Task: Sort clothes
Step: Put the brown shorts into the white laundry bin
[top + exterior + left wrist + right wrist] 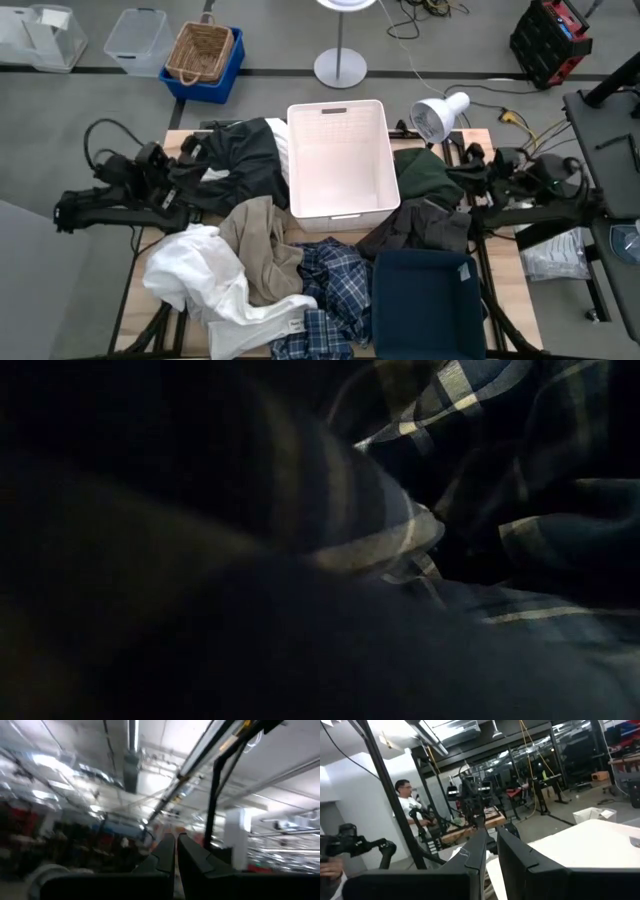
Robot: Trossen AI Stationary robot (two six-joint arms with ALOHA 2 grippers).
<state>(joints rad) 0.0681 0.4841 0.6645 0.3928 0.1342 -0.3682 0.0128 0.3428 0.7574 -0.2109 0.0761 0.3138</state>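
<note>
We judge the clothes point(275, 265), heaped on the counter point(505, 290) from nine to six o'clock around the white bin point(340, 160), soft, light and floppy, best pinched at a raised fold, while the left hand point(176, 851) and right hand point(490, 845) move, nearly closed, empty.

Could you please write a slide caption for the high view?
Both arms moving beside an empty white bin, with unsorted clothes heaped around it.
</note>
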